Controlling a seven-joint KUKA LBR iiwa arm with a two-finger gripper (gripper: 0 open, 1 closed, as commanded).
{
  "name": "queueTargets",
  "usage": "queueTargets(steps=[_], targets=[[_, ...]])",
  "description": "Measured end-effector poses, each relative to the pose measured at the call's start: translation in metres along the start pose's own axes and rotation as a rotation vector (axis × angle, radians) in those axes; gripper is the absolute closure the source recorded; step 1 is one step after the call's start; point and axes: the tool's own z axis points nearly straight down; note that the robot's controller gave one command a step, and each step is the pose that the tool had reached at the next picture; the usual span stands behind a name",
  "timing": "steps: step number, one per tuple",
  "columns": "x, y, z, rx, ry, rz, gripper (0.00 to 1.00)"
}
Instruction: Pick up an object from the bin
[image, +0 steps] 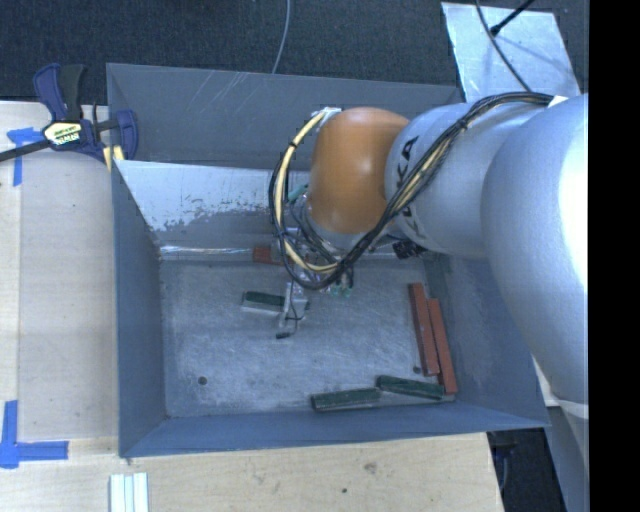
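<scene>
Just left of the frame's centre, the gripper (289, 322) meets the right end of a small dark green bar (260, 299); whether spread or closed, cannot tell.

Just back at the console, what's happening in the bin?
The arm's end effector is low in the grey bin, left of centre, beside a small dark flat piece. Whether it grips that piece is unclear. Reddish-brown bars by the right wall and dark green bars at the front lie apart from it.
</scene>
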Motion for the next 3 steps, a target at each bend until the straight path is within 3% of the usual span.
queueTargets(steps=[1, 2, 3], targets=[[0.0012, 0.0013, 0.0339, 0.0, 0.001, -0.04, 0.0], [0.0086, 0.0031, 0.0325, 0.0, 0.001, 0.075, 1.0], [0.0085, 0.0031, 0.0325, 0.0, 0.001, 0.075, 1.0]])
